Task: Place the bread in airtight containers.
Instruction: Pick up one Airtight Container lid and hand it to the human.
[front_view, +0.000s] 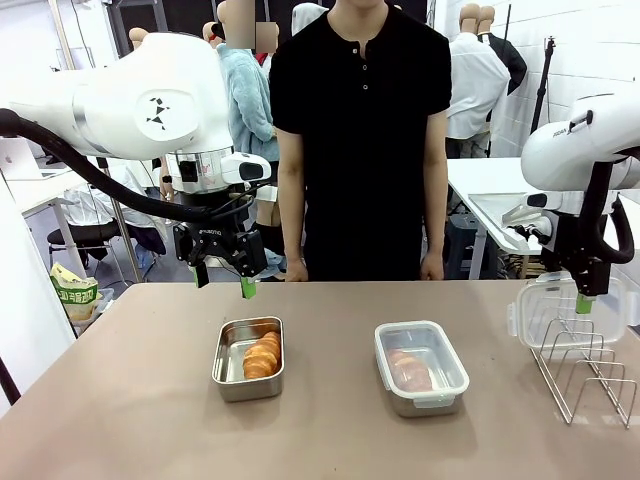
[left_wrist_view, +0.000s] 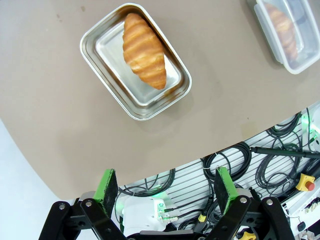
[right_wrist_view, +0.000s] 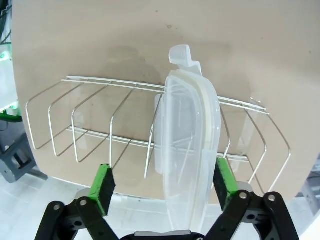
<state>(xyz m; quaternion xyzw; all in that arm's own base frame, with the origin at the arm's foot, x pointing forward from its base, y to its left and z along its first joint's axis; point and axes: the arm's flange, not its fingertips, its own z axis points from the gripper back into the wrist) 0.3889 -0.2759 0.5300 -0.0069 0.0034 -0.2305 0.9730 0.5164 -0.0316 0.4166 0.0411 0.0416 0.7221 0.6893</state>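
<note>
One bread (front_view: 262, 355) (left_wrist_view: 145, 50) lies in the open steel airtight container (front_view: 230, 372) (left_wrist_view: 100, 75) left of centre. A second bread (front_view: 409, 370) (left_wrist_view: 281, 22) sits in the other container (front_view: 421, 398) (left_wrist_view: 295, 65), which has a clear lid on it. My left gripper (front_view: 222, 275) (left_wrist_view: 166, 187) hangs open above the table, on the near side of the open container, with nothing in it. My right gripper (front_view: 585, 298) (right_wrist_view: 163, 182) is open at the far right. Its fingers (right_wrist_view: 103, 182) straddle a clear lid (front_view: 555, 312) (right_wrist_view: 187, 150) standing on edge in the wire rack (front_view: 590, 378) (right_wrist_view: 90, 125).
A person in a black shirt (front_view: 360, 130) stands at the far edge of the table, hands down at the sides. The wire rack takes up the table's right corner. Bare brown tabletop (front_view: 130, 400) lies in front of and between the containers.
</note>
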